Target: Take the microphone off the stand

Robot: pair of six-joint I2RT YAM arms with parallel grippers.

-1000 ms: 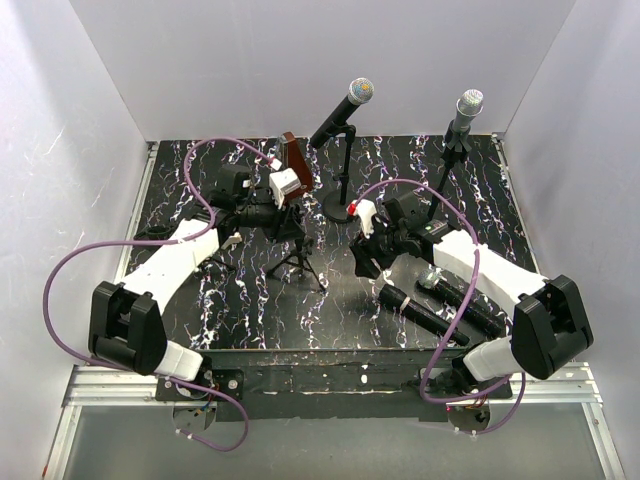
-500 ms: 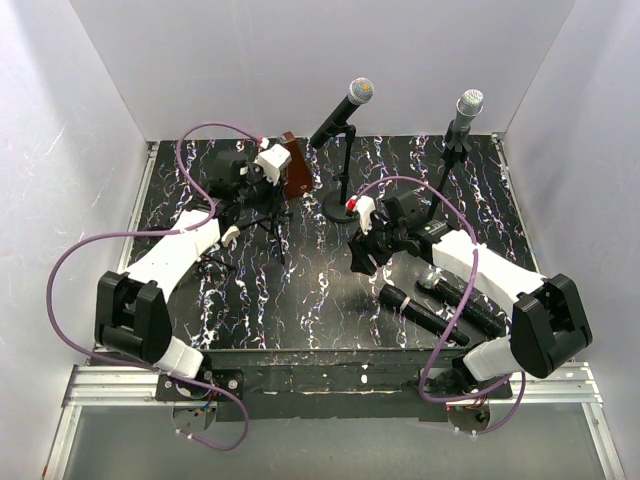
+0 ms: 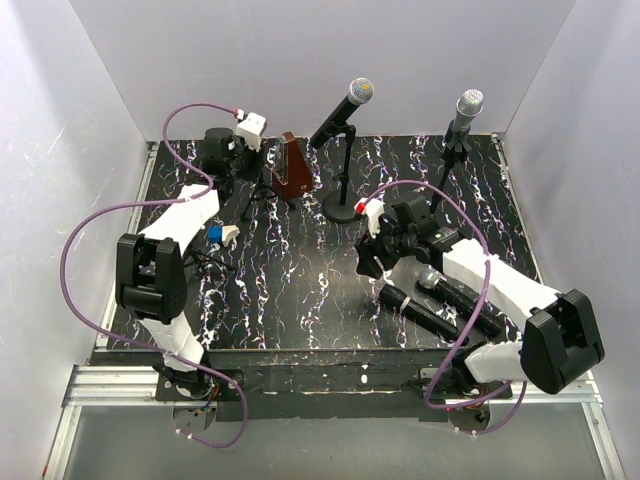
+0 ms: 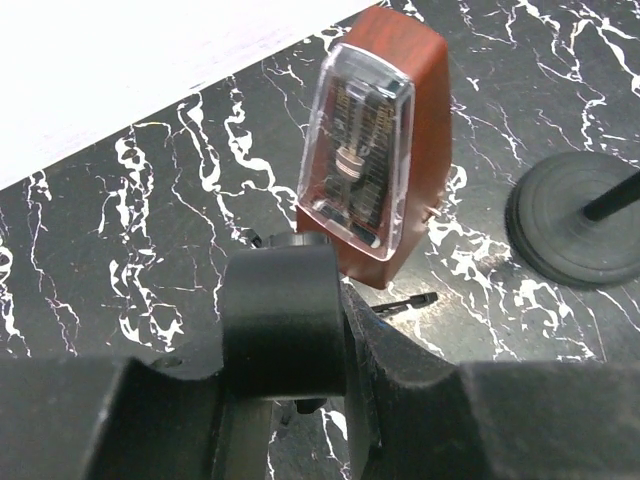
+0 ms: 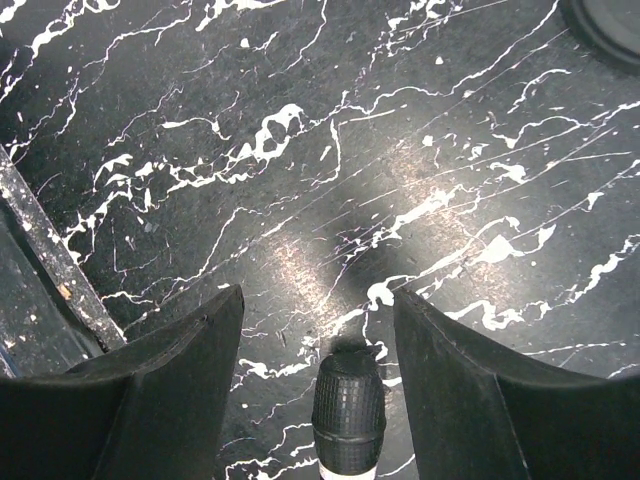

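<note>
The microphone [image 3: 342, 112] with the silver head sits tilted in its stand [image 3: 345, 170] at the back middle of the table [image 3: 300, 290] — not yet taken. The right gripper [image 3: 372, 258] hangs released nearby. The left gripper [image 4: 285, 390] is clenched on a black clip [image 4: 283, 310] beside the metronome [image 3: 291, 170]. A sideways pull could tip the stand — nothing holds its round base [image 3: 341, 209].

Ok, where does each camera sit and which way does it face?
Top external: above and behind the arms, looking down on the table; both show.
Left wrist: on the left arm, facing the metronome past the left gripper, shut on a black clip.
Right wrist: on the right arm, facing down through the open right gripper at a microphone tip.
Shared: top and left wrist both show metronome and round base.
</note>
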